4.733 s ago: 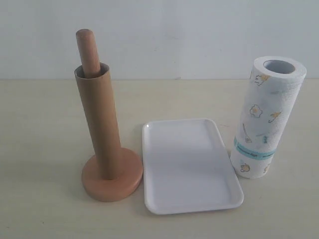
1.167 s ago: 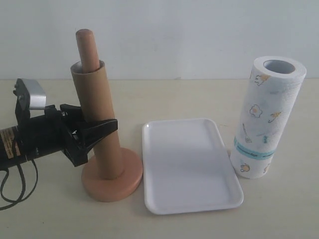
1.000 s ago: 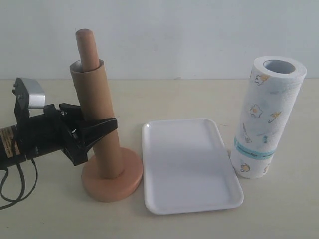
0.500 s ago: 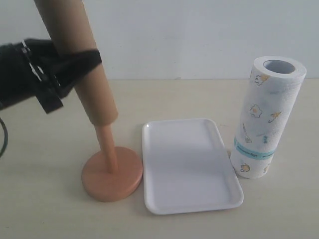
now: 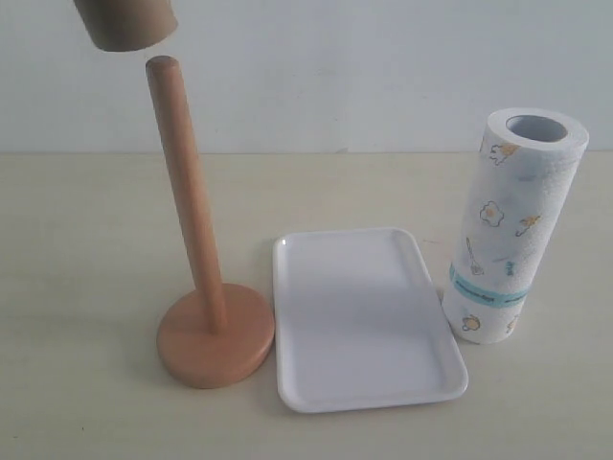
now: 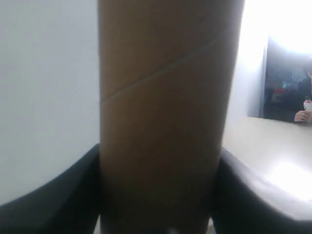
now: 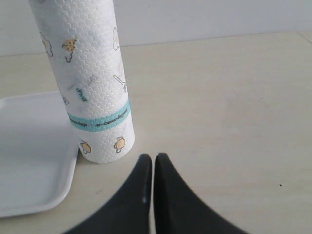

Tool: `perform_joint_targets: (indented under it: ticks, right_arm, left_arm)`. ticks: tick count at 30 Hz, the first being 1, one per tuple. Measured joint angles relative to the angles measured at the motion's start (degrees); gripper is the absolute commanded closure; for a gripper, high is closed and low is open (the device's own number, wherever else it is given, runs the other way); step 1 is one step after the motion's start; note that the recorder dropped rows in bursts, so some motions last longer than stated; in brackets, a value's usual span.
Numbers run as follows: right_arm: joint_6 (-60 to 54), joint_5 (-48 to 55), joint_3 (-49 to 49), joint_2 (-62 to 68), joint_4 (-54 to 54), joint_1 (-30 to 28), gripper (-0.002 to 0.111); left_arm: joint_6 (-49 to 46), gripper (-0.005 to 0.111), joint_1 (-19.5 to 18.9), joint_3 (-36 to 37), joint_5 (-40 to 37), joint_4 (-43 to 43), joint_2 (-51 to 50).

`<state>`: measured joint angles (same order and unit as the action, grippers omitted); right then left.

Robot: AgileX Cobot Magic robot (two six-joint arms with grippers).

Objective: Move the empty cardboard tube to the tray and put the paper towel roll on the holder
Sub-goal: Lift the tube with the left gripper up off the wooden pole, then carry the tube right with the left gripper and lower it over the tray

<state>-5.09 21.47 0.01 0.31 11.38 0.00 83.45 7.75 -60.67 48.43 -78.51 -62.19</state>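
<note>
The brown cardboard tube hangs above the holder's post, only its lower end showing at the top left of the exterior view. In the left wrist view the tube fills the middle, with my left gripper shut on it, one black finger on each side. The wooden holder stands bare on its round base. To its right the white tray lies flat and holds nothing. The paper towel roll stands upright beside the tray. My right gripper is shut and holds nothing, well away from the roll.
The pale tabletop runs back to a white wall. The tray's corner shows in the right wrist view beside the roll. Neither arm shows in the exterior view.
My left gripper has lifted the tube up off the post, past its top, and has itself left the exterior view. The holder, tray and roll have not moved.
</note>
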Motion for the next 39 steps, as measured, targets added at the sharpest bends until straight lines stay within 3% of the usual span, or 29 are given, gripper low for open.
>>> perform_joint_targets:
  ticks: [2, 3, 6, 9, 12, 17, 24, 33, 39]
  right_arm:
    - [0.00, 0.00, 0.00, 0.00, 0.00, 0.00, 0.107]
    - [0.00, 0.00, 0.00, 0.00, 0.00, 0.00, 0.107]
    - [0.00, 0.00, 0.00, 0.00, 0.00, 0.00, 0.107]
    - [0.00, 0.00, 0.00, 0.00, 0.00, 0.00, 0.107]
    - [0.00, 0.00, 0.00, 0.00, 0.00, 0.00, 0.107]
    - [0.00, 0.00, 0.00, 0.00, 0.00, 0.00, 0.107]
    - [0.00, 0.00, 0.00, 0.00, 0.00, 0.00, 0.107]
    - [0.00, 0.00, 0.00, 0.00, 0.00, 0.00, 0.107]
    - [0.00, 0.00, 0.00, 0.00, 0.00, 0.00, 0.107]
  left_arm:
    - [14.84, 0.103, 0.00, -5.27, -0.78, -13.57, 0.00]
    - [17.50, 0.103, 0.00, -6.60, -0.78, -15.98, 0.00]
    - [24.53, 0.103, 0.11, -9.41, -0.86, -20.06, 0.00]
    - [29.11, 0.103, 3.10, -10.52, -1.69, -21.20, 0.00]
    - [30.64, 0.103, 6.99, -10.52, -2.74, -21.44, 0.00]
    - [31.03, 0.103, 16.81, -10.61, -5.58, -21.55, -1.37]
    - [33.43, 0.103, 28.31, -11.07, -17.37, -21.55, -9.13]
    - [30.17, 0.103, 33.95, -11.07, -19.19, -21.66, -20.57]
    - [25.90, 0.103, 34.68, -11.07, -19.93, -21.76, -21.38]
